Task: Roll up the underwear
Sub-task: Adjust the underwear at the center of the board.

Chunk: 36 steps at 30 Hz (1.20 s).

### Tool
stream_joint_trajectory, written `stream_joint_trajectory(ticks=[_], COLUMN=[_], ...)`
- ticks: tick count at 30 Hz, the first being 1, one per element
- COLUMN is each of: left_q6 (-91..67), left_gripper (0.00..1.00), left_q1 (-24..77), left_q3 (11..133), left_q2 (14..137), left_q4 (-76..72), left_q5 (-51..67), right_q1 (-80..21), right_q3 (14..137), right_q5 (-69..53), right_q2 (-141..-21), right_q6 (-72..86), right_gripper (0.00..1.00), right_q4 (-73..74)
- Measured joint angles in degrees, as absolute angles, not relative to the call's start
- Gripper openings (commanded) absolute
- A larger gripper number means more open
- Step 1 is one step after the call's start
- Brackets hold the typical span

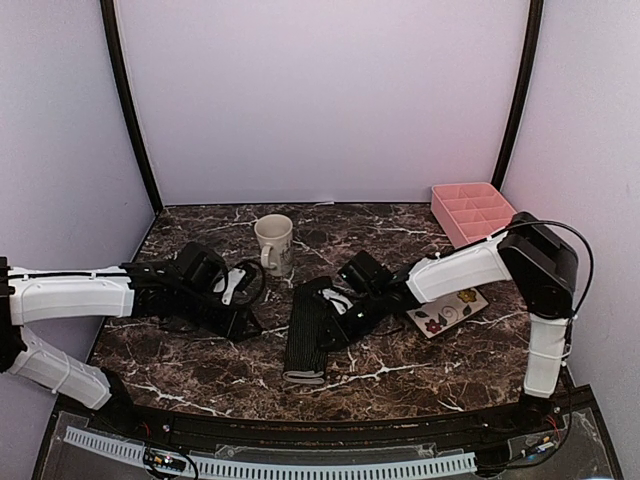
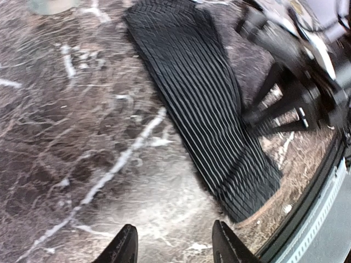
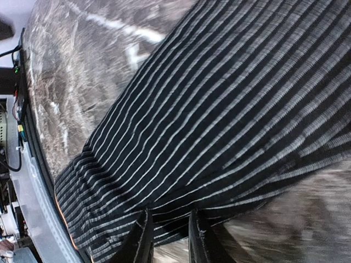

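The black ribbed underwear point(image 1: 304, 340) lies folded in a long narrow strip on the marble table, running toward the near edge. In the left wrist view the underwear point(image 2: 203, 104) stretches diagonally across the marble. My left gripper point(image 2: 175, 246) hovers open just left of the strip, only bare marble between its fingers. In the top view the left gripper point(image 1: 245, 315) stands a little apart from the cloth. My right gripper point(image 1: 335, 304) is at the strip's far right side. Its jaws point(image 3: 169, 241) stand narrowly open at the edge of the underwear point(image 3: 230, 109).
A cream mug point(image 1: 273, 243) stands behind the two grippers. A pink divided tray point(image 1: 473, 210) sits at the back right corner. A flowered white square card point(image 1: 447, 312) lies under the right forearm. The table's front edge point(image 2: 312, 203) runs close to the strip's near end.
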<state>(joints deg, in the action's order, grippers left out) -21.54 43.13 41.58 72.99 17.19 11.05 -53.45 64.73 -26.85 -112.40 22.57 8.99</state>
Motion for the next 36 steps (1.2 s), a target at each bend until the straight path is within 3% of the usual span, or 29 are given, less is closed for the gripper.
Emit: stream_joint_trajectory(ticks=[10,20,30,36], left_q6=[-15.2,5.3,21.8,27.2], left_gripper=[0.5,0.58,0.6,0.59], left_q1=[47.0,58.4,61.6,63.6], left_q3=[38.7,35.0,34.3,34.4], left_q2=[69.6,68.9,82.2,87.2], left_q4=[14.7,2.6,-9.1,-14.4], left_q5=[12.5,9.8,8.9,8.3], right_q1=[-50.0,-55.1,-52.6,-51.9], right_q3=[67.2,66.5,62.4,62.3], right_q5=[-28.6,-37.8,-44.9,-48.2], right_q2=[-109.5,-106.4,-114.3,-115.6], right_q6=[15.3,18.4,16.8,16.5], right_gripper=[0.28,0.23,0.12,0.17], right_q4=[18.6,10.5,5.3,3.6])
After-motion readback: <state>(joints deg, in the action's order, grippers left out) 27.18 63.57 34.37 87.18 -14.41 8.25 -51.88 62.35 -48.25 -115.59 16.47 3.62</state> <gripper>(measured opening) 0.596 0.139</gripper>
